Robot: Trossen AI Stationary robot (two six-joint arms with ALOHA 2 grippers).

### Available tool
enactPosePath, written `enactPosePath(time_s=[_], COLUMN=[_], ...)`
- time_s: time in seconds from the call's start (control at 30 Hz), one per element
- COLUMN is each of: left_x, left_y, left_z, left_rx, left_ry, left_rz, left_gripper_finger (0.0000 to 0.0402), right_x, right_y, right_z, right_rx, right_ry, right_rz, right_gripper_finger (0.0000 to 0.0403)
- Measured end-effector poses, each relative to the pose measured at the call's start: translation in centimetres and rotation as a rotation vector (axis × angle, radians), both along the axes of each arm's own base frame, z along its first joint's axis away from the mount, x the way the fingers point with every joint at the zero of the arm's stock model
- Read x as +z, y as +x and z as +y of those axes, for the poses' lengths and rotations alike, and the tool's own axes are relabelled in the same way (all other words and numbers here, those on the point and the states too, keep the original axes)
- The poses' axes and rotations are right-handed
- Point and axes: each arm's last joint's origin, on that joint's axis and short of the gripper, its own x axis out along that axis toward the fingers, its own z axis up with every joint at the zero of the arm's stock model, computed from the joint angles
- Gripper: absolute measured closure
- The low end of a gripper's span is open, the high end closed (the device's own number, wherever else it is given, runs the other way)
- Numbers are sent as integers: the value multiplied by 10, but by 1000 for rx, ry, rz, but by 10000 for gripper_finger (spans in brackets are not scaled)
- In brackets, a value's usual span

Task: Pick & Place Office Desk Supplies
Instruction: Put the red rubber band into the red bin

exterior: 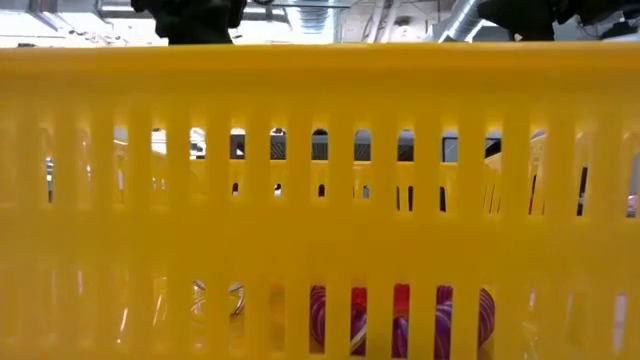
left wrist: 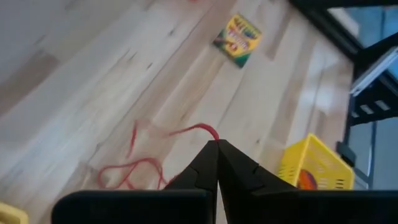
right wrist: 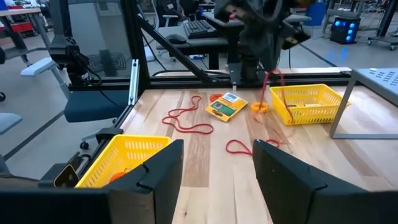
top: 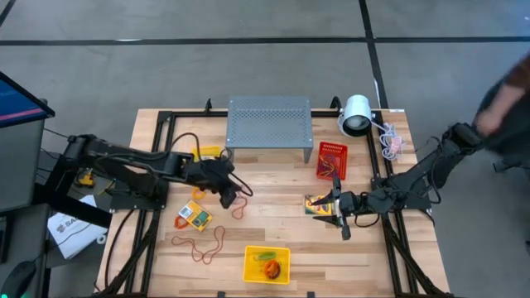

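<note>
The wooden table (top: 281, 186) is ringed by a black frame. Nearest sits a yellow basket (top: 267, 264), then red rubber-band loops (top: 207, 246) and a crayon box (top: 193, 216). The left gripper (left wrist: 217, 147) is pinched together on a red rubber band (left wrist: 194, 130). The right gripper (right wrist: 217, 165) (fingers apart, empty) hovers over another crayon box (top: 317, 204).

Crayon boxes: small, flat, yellow and green; one (top: 194, 216) lies face up on the table's left part; another (top: 317, 204) lies right of centre, partly hidden
Red rubber band (left wrist: 198, 129): thin loop pinched in the shut left jaws, trailing down to the wood
Loose bands (top: 207, 245): brown-red loops sprawled flat near the front edge
Binned bands (top: 271, 267): orange and green, in the front yellow basket (top: 250, 271)
</note>
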Motion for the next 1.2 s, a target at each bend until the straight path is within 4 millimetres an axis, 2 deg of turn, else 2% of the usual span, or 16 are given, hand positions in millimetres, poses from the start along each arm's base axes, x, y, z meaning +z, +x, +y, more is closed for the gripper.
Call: enactPosePath(time_s=[0.2, 0.43, 0.53, 0.93, 1.2], left_x=[8, 19, 23, 33, 41], left_y=[-1, 7, 8, 5, 8], left_z=[0, -3, -8, -43, -44], left_rx=[-42, -145, -206, -419, -462], left_ry=[22, 15, 1, 26, 114], left_rz=[-60, -195, -235, -364, -465], left_gripper_finger=[401, 401, 401, 401, 401], right_x=[-4, -27, -31, -11, -10], right_y=[7, 34, 41, 36, 44], right_z=[-2, -5, -7, -13, -20], right_rx=[-28, -104, -113, -88, -66], right_ry=[9, -4, -10, 35, 91], right_rz=[1, 29, 15, -76, -116], right_gripper_finger=[214, 214, 214, 214, 214])
